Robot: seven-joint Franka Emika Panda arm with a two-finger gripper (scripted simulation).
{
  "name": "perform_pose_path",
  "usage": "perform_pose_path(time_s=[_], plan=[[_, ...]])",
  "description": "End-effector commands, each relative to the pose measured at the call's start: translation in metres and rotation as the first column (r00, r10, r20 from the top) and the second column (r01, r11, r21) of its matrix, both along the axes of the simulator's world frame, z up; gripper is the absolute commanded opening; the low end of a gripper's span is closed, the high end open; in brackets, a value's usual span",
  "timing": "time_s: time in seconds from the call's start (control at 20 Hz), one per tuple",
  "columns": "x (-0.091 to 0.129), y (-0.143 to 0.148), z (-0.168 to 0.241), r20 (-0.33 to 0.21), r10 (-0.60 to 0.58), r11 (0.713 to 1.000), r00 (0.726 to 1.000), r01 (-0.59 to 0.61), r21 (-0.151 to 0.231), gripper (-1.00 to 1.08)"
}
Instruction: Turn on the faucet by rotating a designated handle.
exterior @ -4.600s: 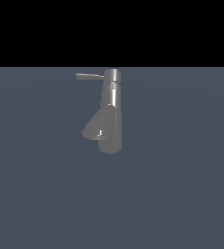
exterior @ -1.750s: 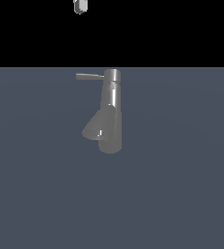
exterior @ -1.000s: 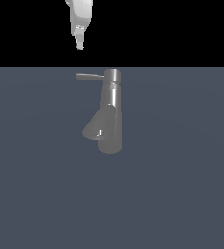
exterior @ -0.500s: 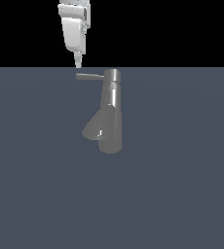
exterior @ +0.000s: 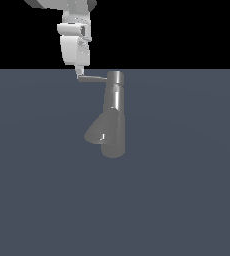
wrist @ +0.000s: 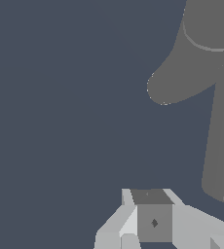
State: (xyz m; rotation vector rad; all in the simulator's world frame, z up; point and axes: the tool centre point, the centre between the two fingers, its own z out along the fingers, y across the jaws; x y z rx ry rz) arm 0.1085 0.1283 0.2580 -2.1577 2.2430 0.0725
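The white robot gripper (exterior: 78, 75) is hanging right at the free tip of the thin grey metal handle (exterior: 93, 78); whether its fingers are clenched is impossible to tell. The handle is sticking out toward the exterior view's left from the cap of the grey brushed-metal faucet (exterior: 113, 117), which is standing on the dark blue-grey surface (exterior: 187, 175).

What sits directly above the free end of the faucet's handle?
The gripper hangs right over the tip of the handle, its white body rising out of the exterior view. Whether its fingertips touch the rod, or are open or shut, cannot be seen from either view.
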Motion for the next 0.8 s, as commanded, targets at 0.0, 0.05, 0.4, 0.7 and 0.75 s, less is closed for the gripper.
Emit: perform_pose_path(time_s=[0.0,0.05,0.4,0.7,0.75], plan=[[0.003,0.001,-0.004,0.000,-0.017,1.000,1.000,0.017,-0.001,-1.00],[0.003,0.002,-0.005,0.001,-0.020,1.000,1.000,0.020,-0.001,-1.00],[0.001,-0.007,-0.009,-0.014,-0.032,0.999,0.999,0.032,-0.002,-1.00],[-0.004,-0.029,-0.022,-0.050,-0.069,0.998,0.996,0.069,-0.004,-1.00],[-0.004,-0.029,-0.022,-0.050,-0.069,0.998,0.996,0.069,-0.004,-1.00]])
